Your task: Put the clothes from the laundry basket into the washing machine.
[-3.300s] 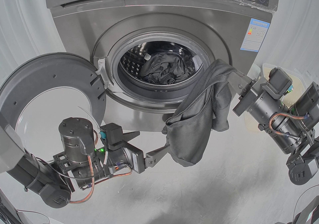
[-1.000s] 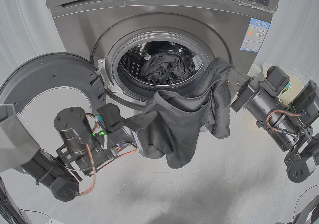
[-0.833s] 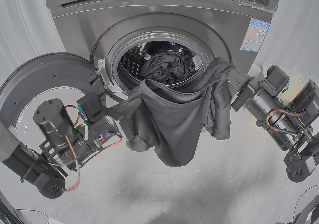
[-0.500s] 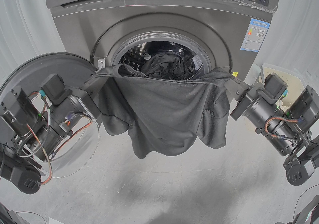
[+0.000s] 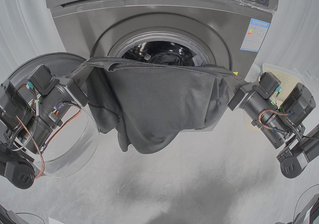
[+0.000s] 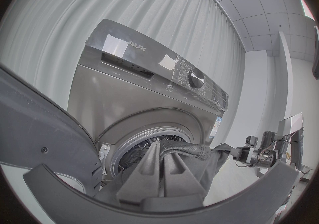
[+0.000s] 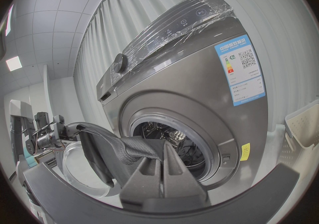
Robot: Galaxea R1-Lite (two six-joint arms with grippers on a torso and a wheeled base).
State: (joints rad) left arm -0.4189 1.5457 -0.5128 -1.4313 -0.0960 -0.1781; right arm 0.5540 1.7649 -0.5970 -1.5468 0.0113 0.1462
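Observation:
A dark grey garment (image 5: 159, 101) hangs stretched wide in front of the washing machine (image 5: 159, 18) drum opening (image 5: 162, 56). My left gripper (image 5: 87, 66) is shut on its left edge and my right gripper (image 5: 230, 78) is shut on its right edge. The garment's top hem runs level between them, across the middle of the opening. Dark clothes (image 5: 167, 57) lie inside the drum behind it. In the left wrist view the gripper (image 6: 160, 150) pinches the hem (image 6: 189, 151); in the right wrist view the gripper (image 7: 162, 153) pinches the fabric (image 7: 133, 150).
The round machine door (image 5: 50, 108) stands open at the left, behind my left arm. A pale laundry basket (image 5: 285, 78) sits on the floor at the right, beside the machine. Open grey floor (image 5: 172, 181) lies in front.
My left gripper took hold of the hanging garment's lower edge, then swung up and to the left, spreading it flat. Only my left gripper has risen, lifting the hem across the drum opening.

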